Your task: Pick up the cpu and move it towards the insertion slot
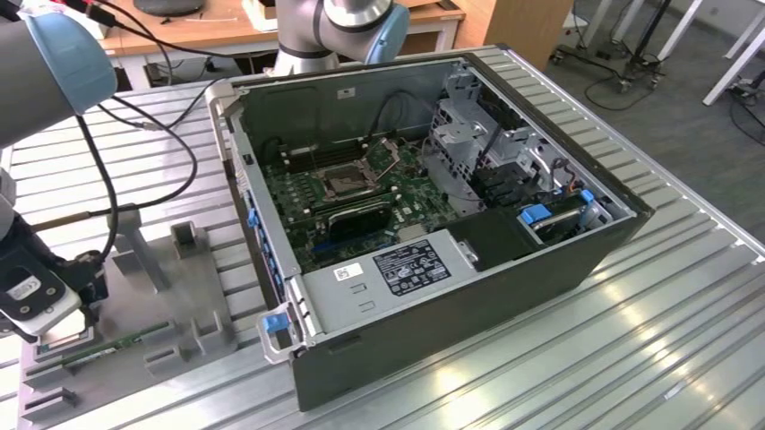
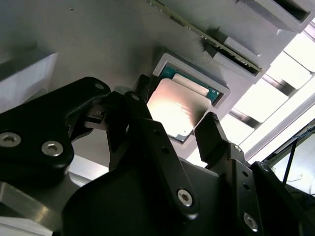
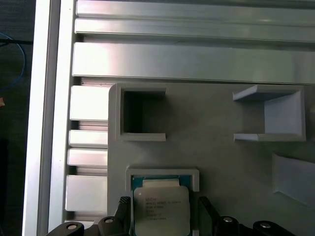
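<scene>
The cpu (image 3: 161,210) is a flat square chip with a shiny silver top (image 2: 173,105) and a thin green edge. It lies in a square pocket of the grey holder plate (image 3: 216,162). My gripper (image 3: 165,214) hangs just above it, open, with one black finger (image 3: 124,210) on each side of the chip and small gaps to its edges. In the exterior view the gripper (image 1: 48,315) is low over the holder at the exterior view's left. The insertion slot (image 1: 340,182) is a silver-framed socket on the motherboard inside the open computer case.
The open case (image 1: 478,296) stands in the middle of the ribbed metal table (image 1: 669,340). A green memory stick (image 1: 114,345) lies on the holder plate beside grey upright brackets (image 1: 185,240). Black cables (image 1: 143,134) hang from the arm. An empty square pocket (image 3: 142,113) sits beyond the cpu.
</scene>
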Controlling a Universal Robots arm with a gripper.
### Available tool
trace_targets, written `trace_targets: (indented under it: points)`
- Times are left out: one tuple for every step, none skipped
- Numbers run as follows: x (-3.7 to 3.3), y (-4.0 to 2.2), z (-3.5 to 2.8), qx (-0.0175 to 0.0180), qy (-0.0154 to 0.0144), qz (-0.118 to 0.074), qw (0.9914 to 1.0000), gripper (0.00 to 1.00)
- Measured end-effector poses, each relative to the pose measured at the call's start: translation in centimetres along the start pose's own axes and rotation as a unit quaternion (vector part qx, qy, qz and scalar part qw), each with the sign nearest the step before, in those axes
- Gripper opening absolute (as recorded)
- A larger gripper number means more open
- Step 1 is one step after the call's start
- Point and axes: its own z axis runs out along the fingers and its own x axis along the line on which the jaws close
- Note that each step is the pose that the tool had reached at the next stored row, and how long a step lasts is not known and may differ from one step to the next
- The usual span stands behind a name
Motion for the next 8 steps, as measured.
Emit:
trace_targets:
  points:
    - [0.0,0.01,0.0,-0.0001,0.0001,0.0,1.0,0.65]
    - [0.01,0.01,0.0,-0.0001,0.0001,0.0,1.0,0.65]
    - [0.02,0.02,0.02,-0.0001,0.0,0.0,1.0,0.65]
    - [0.05,0.02,0.03,-0.0002,0.0001,0.0,1.0,0.65]
    - [0.09,0.02,0.06,-0.0002,0.0,0.0,1.0,0.65]
    - [0.11,0.02,0.07,-0.0003,0.0,0.0,1.0,0.65]
    - [0.12,0.02,0.09,-0.0004,-0.0001,0.0,1.0,0.65]
    - [0.13,0.02,0.12,-0.0004,0.0,0.0,1.0,0.65]
